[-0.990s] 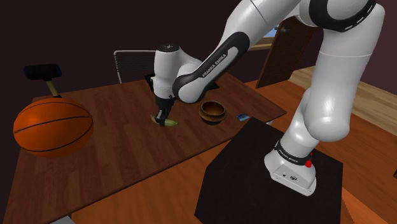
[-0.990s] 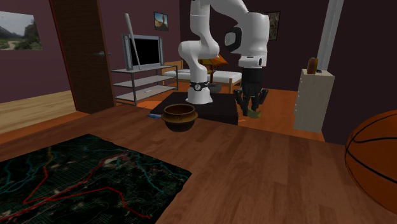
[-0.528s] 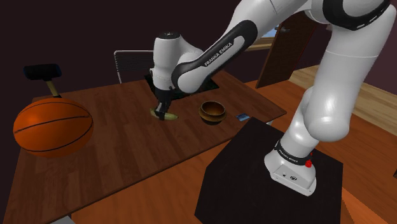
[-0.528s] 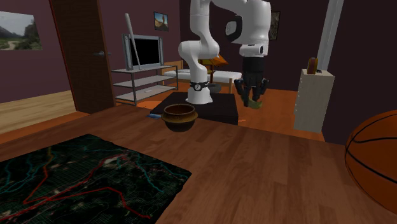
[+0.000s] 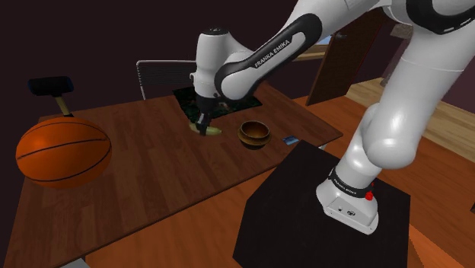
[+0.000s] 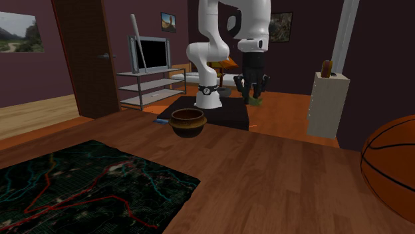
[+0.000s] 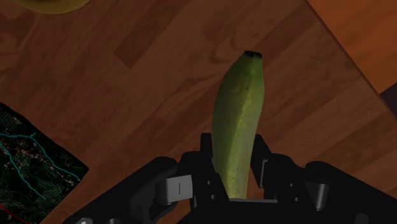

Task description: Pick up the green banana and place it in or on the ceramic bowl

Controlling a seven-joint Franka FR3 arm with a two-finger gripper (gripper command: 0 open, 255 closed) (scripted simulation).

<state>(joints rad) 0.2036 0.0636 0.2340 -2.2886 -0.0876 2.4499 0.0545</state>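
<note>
The green banana [image 7: 238, 108] is clamped betw. the fingers of the tool [image 5: 202, 124] and held above the dark wood-grain bench [image 5: 137, 167]. It is near the brown bowl [image 5: 253, 134], to the bowl's left in the shoulder view, w/ no contact betw. them. On the bench a dark mat [image 6: 80, 179] w/ map-like lines and a large basketball [image 5: 63, 151] are laid, the ball well apart from the bowl. The room is closed by purple walls [image 6: 40, 73] hung w/ framed pics [image 6: 18, 32]; a TV [image 6: 150, 54] is set on a shelf unit [image 6: 143, 86] beside a brown door [image 6: 86, 53], over a wood floor [image 6: 33, 113].
</note>
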